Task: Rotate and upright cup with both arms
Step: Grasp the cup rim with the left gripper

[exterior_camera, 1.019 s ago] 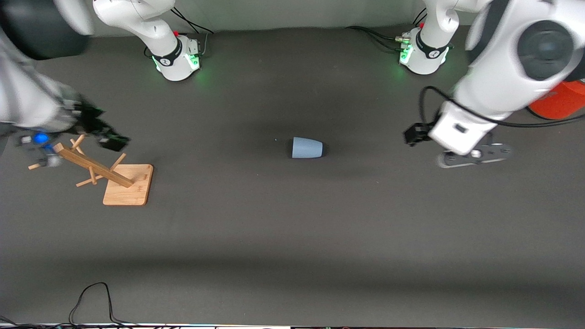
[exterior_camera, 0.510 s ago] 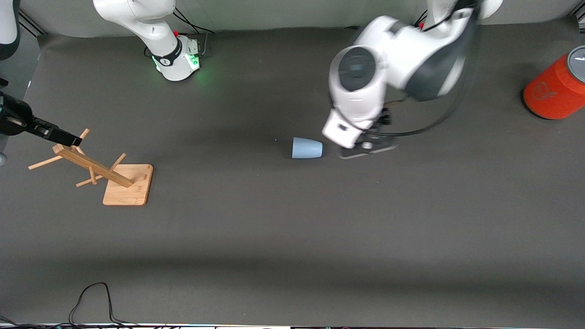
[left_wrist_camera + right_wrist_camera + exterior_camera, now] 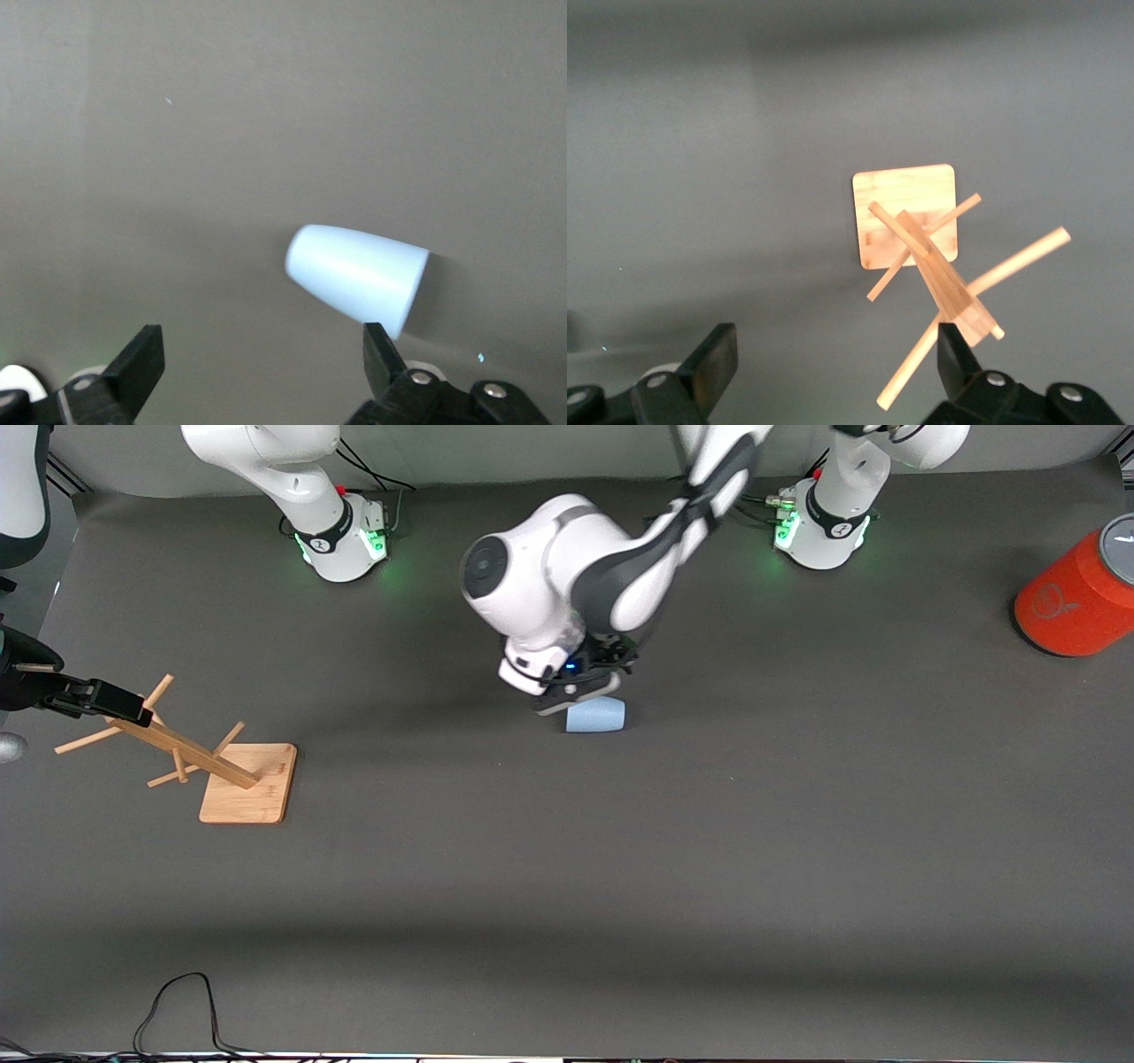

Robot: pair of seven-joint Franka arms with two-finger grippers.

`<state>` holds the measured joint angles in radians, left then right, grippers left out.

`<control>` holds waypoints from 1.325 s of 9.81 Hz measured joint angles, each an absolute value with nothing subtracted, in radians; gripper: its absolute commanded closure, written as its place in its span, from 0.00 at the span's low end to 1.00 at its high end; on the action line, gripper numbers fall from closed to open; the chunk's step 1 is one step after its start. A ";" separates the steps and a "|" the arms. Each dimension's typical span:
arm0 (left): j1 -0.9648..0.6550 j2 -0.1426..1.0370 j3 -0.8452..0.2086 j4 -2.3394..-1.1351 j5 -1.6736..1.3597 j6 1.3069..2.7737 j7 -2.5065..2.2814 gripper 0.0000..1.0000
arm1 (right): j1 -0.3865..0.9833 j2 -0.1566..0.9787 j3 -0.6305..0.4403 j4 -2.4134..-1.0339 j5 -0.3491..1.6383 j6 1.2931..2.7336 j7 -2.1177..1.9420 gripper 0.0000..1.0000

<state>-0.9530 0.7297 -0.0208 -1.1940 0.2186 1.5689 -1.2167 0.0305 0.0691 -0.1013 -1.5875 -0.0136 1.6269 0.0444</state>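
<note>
Front view: one cup (image 3: 595, 715) lies on its side mid-desk, well clear of every edge, rim toward the right arm's end. The left pincer (image 3: 576, 693) hangs just over it, jaws spread, holding nothing. The right pincer (image 3: 97, 698) waits over the wooden rack (image 3: 208, 762) near the right arm's end, also released. One orange cylinder (image 3: 1076, 602) at the opposite edge.

Left wrist view: cup (image 3: 359, 279) looks matte, stiff, prob. light; smooth taper could slip, so grip across the mid-body.

Right wrist view: one rack (image 3: 921, 243), no cup

cup (image 3: 595, 716): 1 | orange cylinder (image 3: 1076, 607): 1 | wooden rack (image 3: 199, 755): 1 | arms: 2 | cable (image 3: 182, 1005): 1
</note>
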 measured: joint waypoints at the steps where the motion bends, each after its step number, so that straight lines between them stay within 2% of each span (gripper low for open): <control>1: -0.990 0.790 -0.020 -1.174 0.254 1.604 -1.269 0.00 | 0.031 0.069 -0.099 -1.588 -0.015 1.634 0.029 0.00; 4: -1.053 0.912 -0.017 -1.153 0.376 1.680 -1.393 0.02 | 0.030 0.069 -0.098 -1.592 -0.018 1.639 0.020 0.00; 5: -1.059 0.928 -0.017 -1.152 0.399 1.681 -1.406 0.22 | 0.019 0.069 -0.089 -1.596 -0.020 1.642 0.017 0.00; 6: -1.060 0.931 -0.013 -1.149 0.406 1.681 -1.408 0.71 | -0.004 0.069 -0.067 -1.599 -0.020 1.644 0.008 0.00; 7: -1.059 0.931 -0.007 -1.142 0.406 1.677 -1.408 1.00 | -0.013 0.069 -0.055 -1.599 -0.020 1.645 0.001 0.00; 13: -1.058 0.929 -0.004 -1.116 0.408 1.566 -1.405 1.00 | -0.002 0.069 -0.051 -1.600 -0.021 1.646 -0.003 0.00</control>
